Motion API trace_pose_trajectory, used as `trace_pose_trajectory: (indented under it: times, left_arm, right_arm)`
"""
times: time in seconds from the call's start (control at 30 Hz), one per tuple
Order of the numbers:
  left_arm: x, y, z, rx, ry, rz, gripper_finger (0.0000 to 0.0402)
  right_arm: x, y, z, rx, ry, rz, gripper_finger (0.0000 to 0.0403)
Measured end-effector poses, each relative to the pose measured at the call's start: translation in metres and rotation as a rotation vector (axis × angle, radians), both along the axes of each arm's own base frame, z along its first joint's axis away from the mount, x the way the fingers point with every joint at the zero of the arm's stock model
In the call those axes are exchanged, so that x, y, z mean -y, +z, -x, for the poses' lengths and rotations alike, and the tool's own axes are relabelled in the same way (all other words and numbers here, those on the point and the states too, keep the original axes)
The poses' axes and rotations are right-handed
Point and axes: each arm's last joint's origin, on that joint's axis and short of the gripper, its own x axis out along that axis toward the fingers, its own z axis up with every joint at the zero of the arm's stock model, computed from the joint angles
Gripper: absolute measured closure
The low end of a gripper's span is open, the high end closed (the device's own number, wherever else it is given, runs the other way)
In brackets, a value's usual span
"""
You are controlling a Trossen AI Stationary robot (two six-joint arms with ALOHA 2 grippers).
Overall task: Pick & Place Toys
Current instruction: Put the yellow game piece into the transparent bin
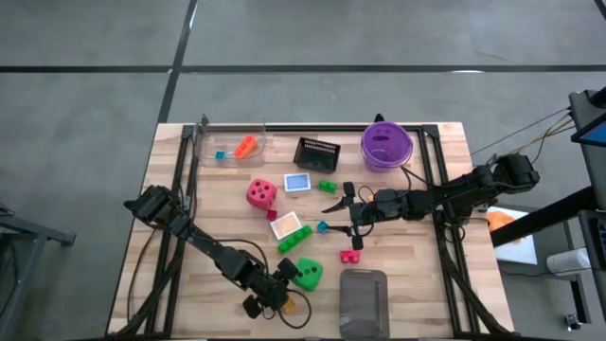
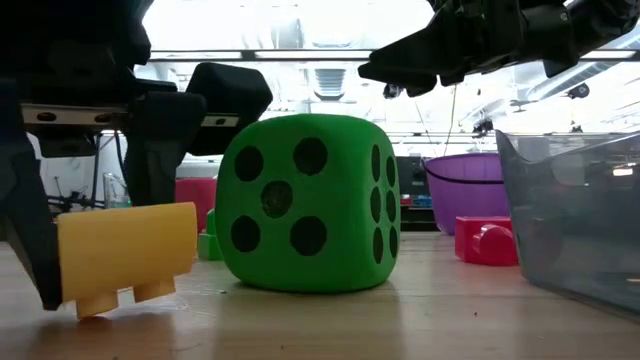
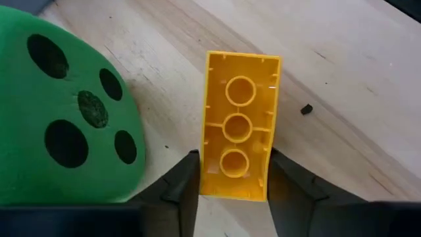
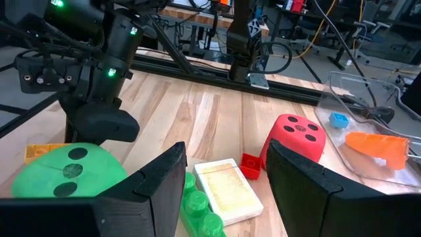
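Note:
My left gripper (image 1: 282, 296) is near the table's front edge, shut on a yellow brick (image 3: 238, 125) right beside the green dotted die (image 1: 308, 273), which rests on the table. My right gripper (image 1: 339, 218) is open and empty above the middle of the table. Below and ahead of it lie a green brick (image 4: 197, 204), a picture card (image 4: 229, 187), a small red brick (image 4: 250, 164) and the red die (image 4: 296, 135). Another red brick (image 1: 351, 255) lies on the table toward the near edge from it. My left gripper pinches the yellow brick's two long sides (image 3: 205, 172) between its two fingers, near one end. The fingers come slanting down from above and lie across the brick. The brick's hollow underside faces up, studs down. It sits slightly tilted, low over the table (image 2: 125, 255); whether it touches the wood I cannot tell.
A clear tray (image 1: 227, 142) at the far left holds an orange toy (image 1: 246, 145) and a blue one. The black mesh basket (image 1: 316, 152) and the purple bowl (image 1: 385, 144) stand at the far side. A clear grey bin (image 1: 365, 301) stands at the near edge.

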Motion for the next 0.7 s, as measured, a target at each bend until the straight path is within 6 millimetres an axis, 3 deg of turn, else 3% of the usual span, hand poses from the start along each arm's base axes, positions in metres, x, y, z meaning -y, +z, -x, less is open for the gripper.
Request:
trace_pose_trajectory:
  times: [0.7]
  left_arm:
    - [-0.005,-0.001,0.012,-0.07,0.142,-0.027,0.027]
  right_arm:
    - [0.0,0.0,0.0,0.0,0.0,0.0,0.02]
